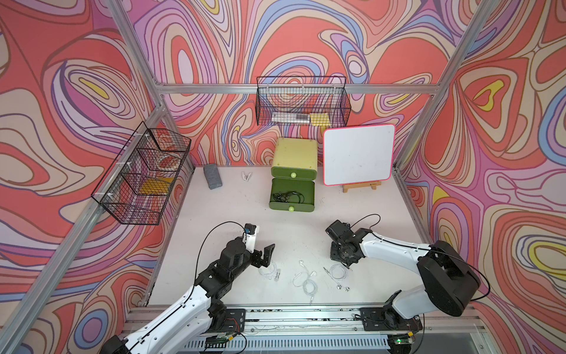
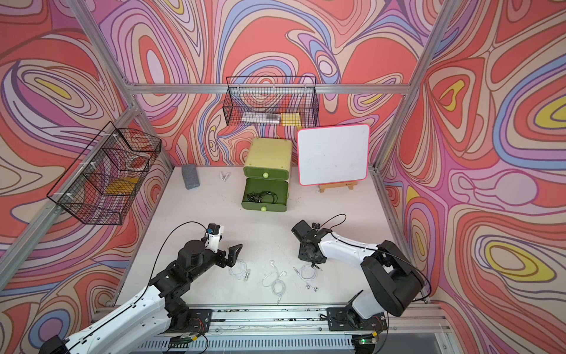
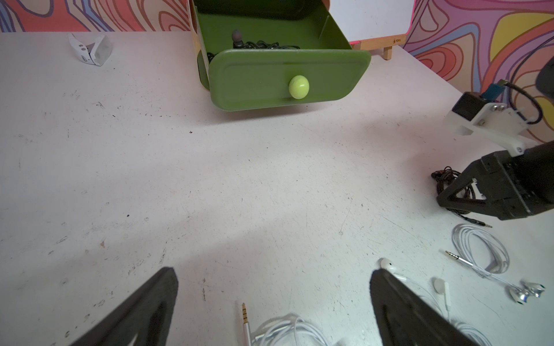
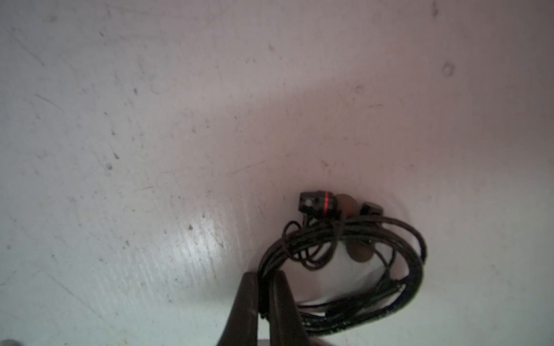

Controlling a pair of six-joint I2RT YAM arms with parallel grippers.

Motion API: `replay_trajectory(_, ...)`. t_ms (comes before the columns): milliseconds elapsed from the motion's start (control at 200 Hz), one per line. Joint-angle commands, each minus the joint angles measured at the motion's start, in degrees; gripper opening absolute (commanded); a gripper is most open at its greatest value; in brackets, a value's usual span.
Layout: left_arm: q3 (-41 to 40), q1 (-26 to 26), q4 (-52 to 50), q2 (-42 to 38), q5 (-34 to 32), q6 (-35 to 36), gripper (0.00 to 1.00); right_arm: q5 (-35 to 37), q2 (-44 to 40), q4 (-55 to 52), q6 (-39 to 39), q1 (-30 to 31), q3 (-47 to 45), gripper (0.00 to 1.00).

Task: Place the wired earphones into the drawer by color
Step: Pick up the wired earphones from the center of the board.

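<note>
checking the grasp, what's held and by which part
Right gripper pinches the dark coiled earphones by the cable bundle at the coil's edge, not the earbuds. Left gripper is open and empty.

Counted are three white earphone sets (image 1: 269,271) (image 1: 304,280) (image 1: 338,274), one black earphone set (image 4: 344,254), a black tangle (image 1: 288,197) of unclear number, two drawers (image 1: 303,174) (image 1: 306,208), two wire baskets (image 1: 301,92) (image 1: 131,196), one whiteboard (image 1: 358,154), one eraser (image 1: 212,180), one clip (image 1: 247,176).
</note>
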Motion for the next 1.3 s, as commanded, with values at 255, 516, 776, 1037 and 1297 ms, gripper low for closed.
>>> replay_trajectory(255, -0.65, -0.16, -0.7, -0.97, -0.89, -0.42, 0.99, 1.43, -0.39, -1.88, -0.57, -0.34, 0.7, 0.0)
replay_trajectory(516, -0.65, -0.12, -0.68, -1.05, -0.98, -0.42, 0.99, 4.34, -4.6, -5.52, -2.83, -0.37, 3.25, 0.0)
replay_trajectory(776, -0.81, -0.08, -0.89, -1.58, -1.18, -0.51, 0.99, 6.03, -8.53, -8.93, -6.55, -0.37, 6.66, 0.0)
replay_trajectory(1037, -0.83, -0.17, -0.83, -1.58, -1.17, -0.6, 0.99, 6.78, -14.06, -7.22, -11.21, -0.37, 9.64, 0.0)
replay_trajectory(1297, -0.83, -0.1, -0.76, -1.63, -1.24, -0.6, 0.99, 4.26, -14.31, -2.13, -18.01, -0.37, 15.58, 0.0)
